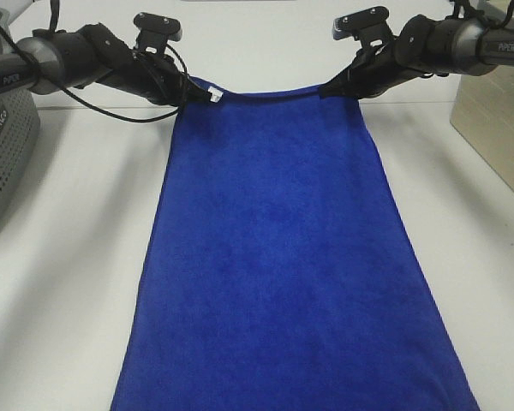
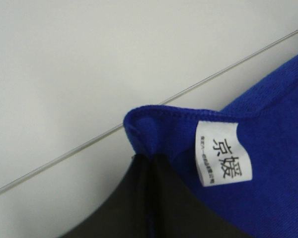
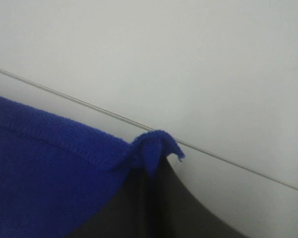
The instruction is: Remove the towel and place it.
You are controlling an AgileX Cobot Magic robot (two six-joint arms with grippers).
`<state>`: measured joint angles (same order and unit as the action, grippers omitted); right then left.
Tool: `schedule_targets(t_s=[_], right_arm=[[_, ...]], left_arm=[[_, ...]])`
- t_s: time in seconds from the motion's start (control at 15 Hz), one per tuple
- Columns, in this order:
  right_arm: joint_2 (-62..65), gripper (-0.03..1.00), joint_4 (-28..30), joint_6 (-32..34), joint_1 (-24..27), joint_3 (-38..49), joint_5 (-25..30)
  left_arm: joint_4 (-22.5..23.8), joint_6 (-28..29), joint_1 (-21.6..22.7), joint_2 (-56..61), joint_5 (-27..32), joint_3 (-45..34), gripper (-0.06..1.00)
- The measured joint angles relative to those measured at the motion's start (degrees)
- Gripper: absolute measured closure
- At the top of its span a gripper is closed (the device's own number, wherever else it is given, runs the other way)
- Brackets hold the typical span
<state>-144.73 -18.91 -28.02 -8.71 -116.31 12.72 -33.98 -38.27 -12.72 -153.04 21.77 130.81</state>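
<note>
The deep blue towel [image 1: 278, 257] lies stretched out along the white table, running from the far side to the near edge of the exterior high view. My left gripper [image 1: 199, 92] is shut on its far left corner, beside the small white tag [image 1: 214, 97]. In the left wrist view the black fingers [image 2: 139, 198] pinch the blue corner [image 2: 149, 129], with the tag [image 2: 219, 152] next to them. My right gripper [image 1: 336, 88] is shut on the far right corner. In the right wrist view the fingers [image 3: 154, 208] clamp the corner [image 3: 156, 146].
A grey perforated basket [image 1: 4, 158] stands at the left edge of the table. A beige box [image 1: 497, 128] stands at the right edge. A seam line crosses the white surface behind the towel [image 2: 64, 153].
</note>
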Motion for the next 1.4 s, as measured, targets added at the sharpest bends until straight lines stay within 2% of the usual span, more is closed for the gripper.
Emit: schedule_targets(t_s=[0.4, 1.4], right_arm=[[-1.89, 0.95, 0.00, 0.00, 0.00, 0.00, -1.32], [-2.01, 0.94, -0.17, 0.06, 0.00, 0.00, -1.38]], left_arm=[[0.00, -0.57, -0.29, -0.29, -5.04, 0.00, 0.94], [-0.17, -0.74, -0.29, -2.86, -7.85, 0.34, 0.94]])
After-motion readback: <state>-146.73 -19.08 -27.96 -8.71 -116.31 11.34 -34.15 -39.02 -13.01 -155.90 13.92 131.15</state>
